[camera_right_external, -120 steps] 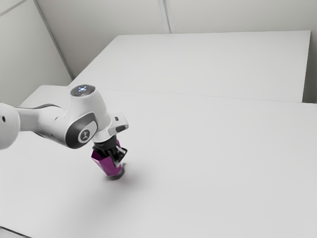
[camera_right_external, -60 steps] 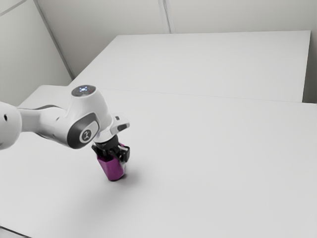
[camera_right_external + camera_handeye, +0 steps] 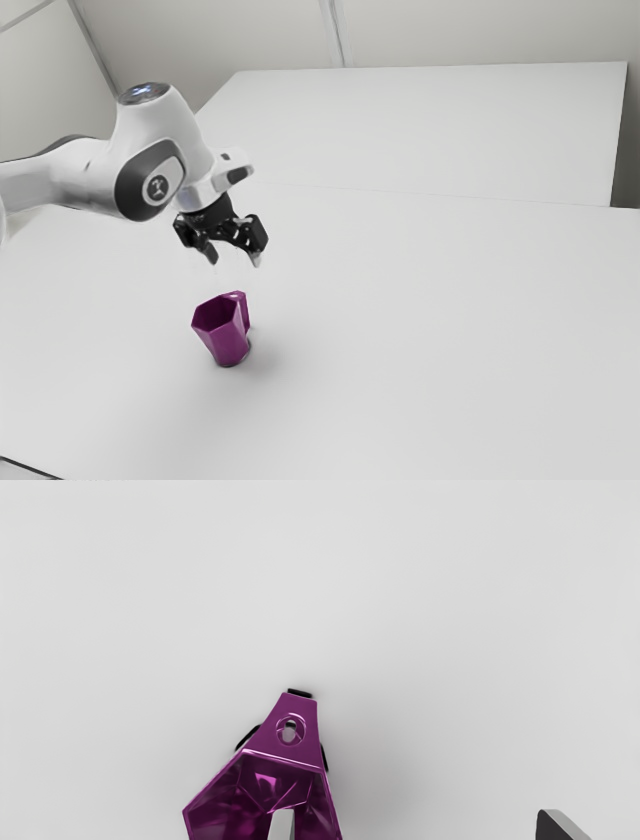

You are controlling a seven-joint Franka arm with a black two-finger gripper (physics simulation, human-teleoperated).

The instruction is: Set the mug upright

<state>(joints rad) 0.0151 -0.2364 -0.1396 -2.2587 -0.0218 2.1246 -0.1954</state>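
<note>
Arm [image 3: 155, 150], one, white, coming in from the exterior view's left. Mug [image 3: 222, 335], one, purple, six-sided, standing upright on its base on the bench, mouth up, as the task wants it. By its look, stiff, light, smooth enough to slip, possibly brittle; the narrow foot could tip under a knock. Best hold, I judge: opposite walls, or the handle [image 3: 243, 310], at the exterior view's right of the body. Fingers [image 3: 257, 238], a pair, parted and empty, above the mug. Bench [image 3: 430, 330], pale, broad open room to the exterior view's right; its edges lie well away from the mug.
</note>
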